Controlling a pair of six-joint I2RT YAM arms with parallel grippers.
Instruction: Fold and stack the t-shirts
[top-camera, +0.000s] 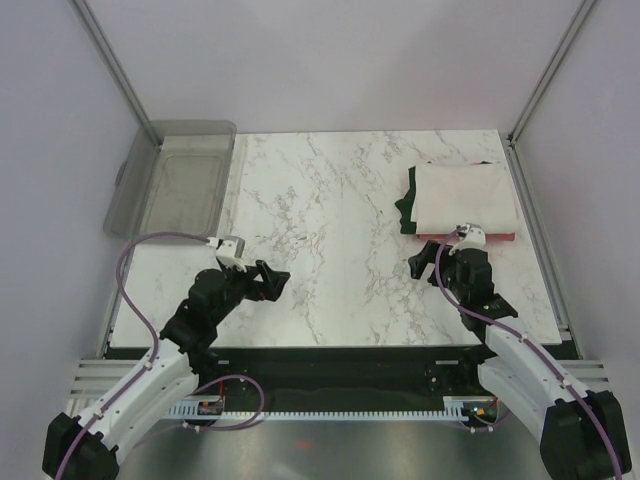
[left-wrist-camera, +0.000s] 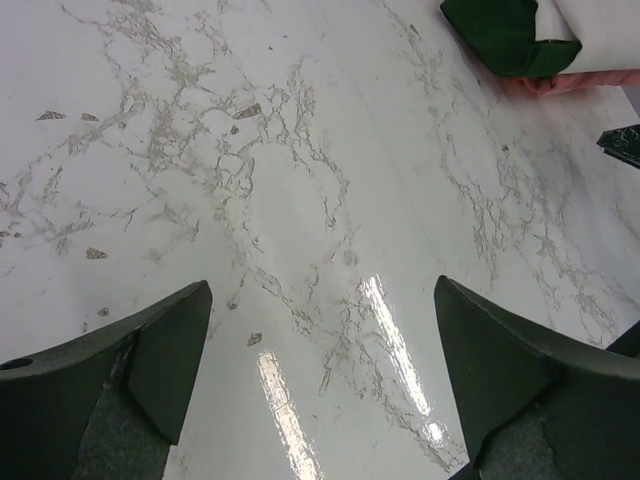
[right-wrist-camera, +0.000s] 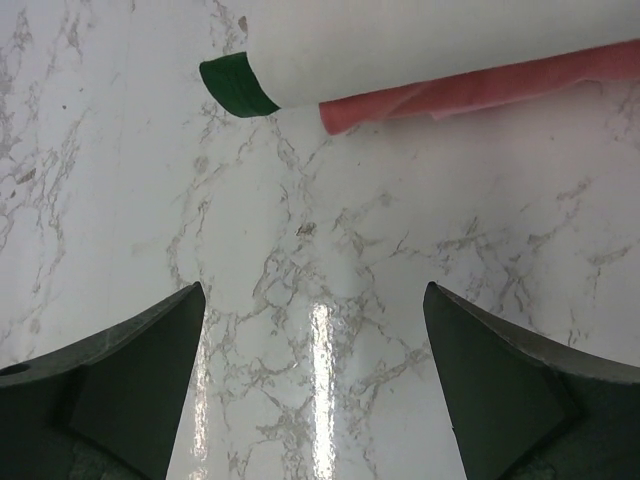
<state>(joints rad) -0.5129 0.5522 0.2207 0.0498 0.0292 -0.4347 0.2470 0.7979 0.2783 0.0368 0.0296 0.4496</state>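
The cream-white t-shirt (top-camera: 465, 194) lies folded at the table's back right, a dark green sleeve (top-camera: 406, 211) showing at its left edge. It rests on the folded coral-red t-shirt (top-camera: 500, 237), of which only a thin edge shows. The right wrist view shows the white shirt (right-wrist-camera: 420, 40), green sleeve (right-wrist-camera: 236, 85) and red edge (right-wrist-camera: 480, 88) ahead. My right gripper (top-camera: 432, 262) is open and empty just in front of the stack. My left gripper (top-camera: 272, 282) is open and empty over bare table at the front left; its view shows the green sleeve (left-wrist-camera: 500, 35) far off.
A clear grey plastic bin (top-camera: 180, 185) stands empty at the back left, on the marble table top (top-camera: 330, 230). Metal frame posts rise at the back corners. The table's front edge runs just ahead of the arm bases.
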